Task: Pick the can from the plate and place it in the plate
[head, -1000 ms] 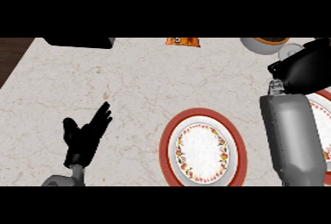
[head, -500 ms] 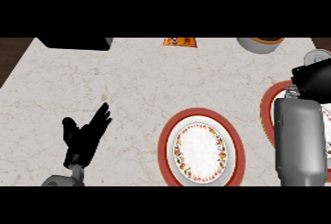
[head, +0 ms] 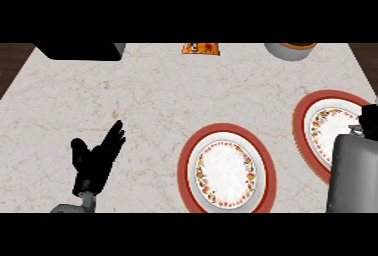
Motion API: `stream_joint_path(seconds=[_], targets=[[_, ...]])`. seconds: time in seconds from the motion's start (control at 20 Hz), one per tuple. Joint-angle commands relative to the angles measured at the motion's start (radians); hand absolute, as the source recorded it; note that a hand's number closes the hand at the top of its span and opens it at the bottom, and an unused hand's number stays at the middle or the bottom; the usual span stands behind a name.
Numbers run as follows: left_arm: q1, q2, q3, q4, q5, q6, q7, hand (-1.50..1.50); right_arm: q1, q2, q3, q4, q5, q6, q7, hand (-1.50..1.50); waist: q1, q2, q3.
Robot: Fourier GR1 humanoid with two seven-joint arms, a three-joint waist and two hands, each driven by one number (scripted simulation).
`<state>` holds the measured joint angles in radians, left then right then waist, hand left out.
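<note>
A: What could trip us up from here?

B: The can itself. We cannot find it anywhere in the head view. The middle plate [head: 227, 170] is bare, and the part of the right plate [head: 328, 131] that shows carries nothing. If the can is in our right hand [head: 369, 117], it is hidden at the picture's edge, and we would be steering it blind.

A: What would cause a miss?

B: Our right forearm [head: 356, 175] covers the right plate's lower rim. We judge that setting the can down on the red border instead of the flat centre could tip it.

A: How do our hands sit?

B: The right hand shows only as a dark sliver at the right edge, above the forearm and beside the right plate. We cannot tell whether it is closed on anything. The left hand [head: 96, 155] rests at the lower left over the marble counter [head: 162, 100], fingers straight, spread and pointing up. It holds nothing and is well apart from both plates.
</note>
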<state>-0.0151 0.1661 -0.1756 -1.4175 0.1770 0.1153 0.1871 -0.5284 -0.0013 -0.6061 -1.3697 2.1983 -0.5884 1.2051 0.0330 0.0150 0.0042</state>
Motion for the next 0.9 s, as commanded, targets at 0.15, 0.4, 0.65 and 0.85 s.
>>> stream_joint_path(seconds=[0.15,0.4,0.65,0.85], targets=[[0.005,-0.008,0.016,0.031,0.013,-0.006,-0.003,0.00,0.057,0.001,-0.108,0.011,-0.041,-0.261,0.193,1.50,-0.019,-0.006,-0.002],[0.008,-0.004,0.034,0.021,0.019,0.004,0.002,0.00,0.052,0.001,-0.269,0.084,-0.277,-0.228,0.125,1.50,-0.031,-0.009,0.000],[0.045,-0.037,-0.013,-0.008,-0.018,0.029,-0.003,0.00,0.072,-0.014,-0.314,0.288,-0.528,-0.288,-0.054,-1.50,-0.026,-0.012,-0.001],[0.012,-0.029,0.021,0.030,-0.001,0.011,0.005,0.00,0.066,-0.120,-0.262,0.414,-0.742,-0.438,-0.237,-1.50,-0.030,-0.013,-0.002]])
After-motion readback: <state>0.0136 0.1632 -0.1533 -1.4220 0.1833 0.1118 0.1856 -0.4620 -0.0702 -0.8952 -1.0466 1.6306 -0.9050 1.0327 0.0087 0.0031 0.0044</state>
